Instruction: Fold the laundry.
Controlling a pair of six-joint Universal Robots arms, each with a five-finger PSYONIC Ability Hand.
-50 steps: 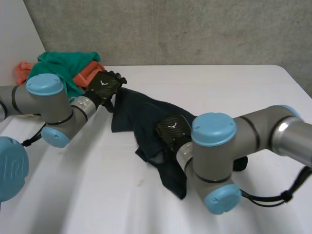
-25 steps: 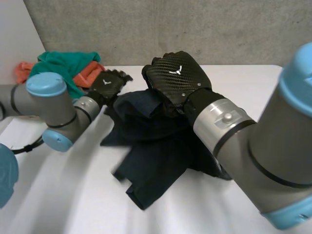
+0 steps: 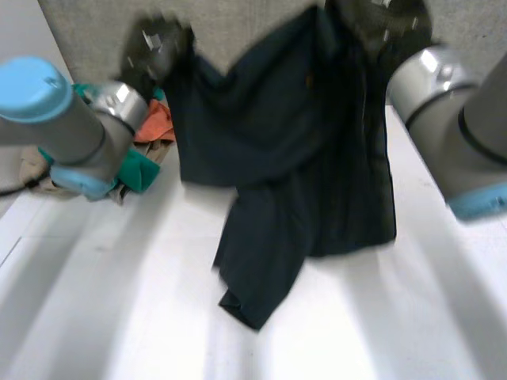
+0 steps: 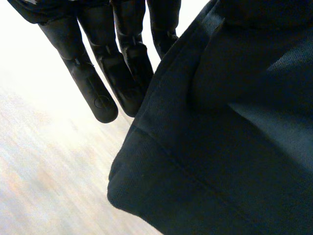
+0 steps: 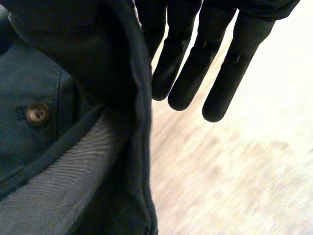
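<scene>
A dark navy garment (image 3: pixel 277 158) hangs in the air, spread between both raised hands, and its lower end reaches the white table (image 3: pixel 412 317). My left hand (image 3: pixel 154 47) holds one upper corner, my right hand (image 3: pixel 380 20) the other. In the left wrist view the cloth (image 4: pixel 220 122) hangs from the thumb side of the hand, beside its straight fingers (image 4: pixel 98 93). The right wrist view shows a hem with a brown button (image 5: pixel 36 113) gripped the same way, next to the fingers (image 5: pixel 220 83).
A pile of green and orange clothes (image 3: pixel 146 134) lies at the table's back left, behind my left arm. A grey wall stands behind the table.
Both hands have risen from the table and moved apart, lifting the dark garment. It was crumpled on the table and now hangs spread out between them.
</scene>
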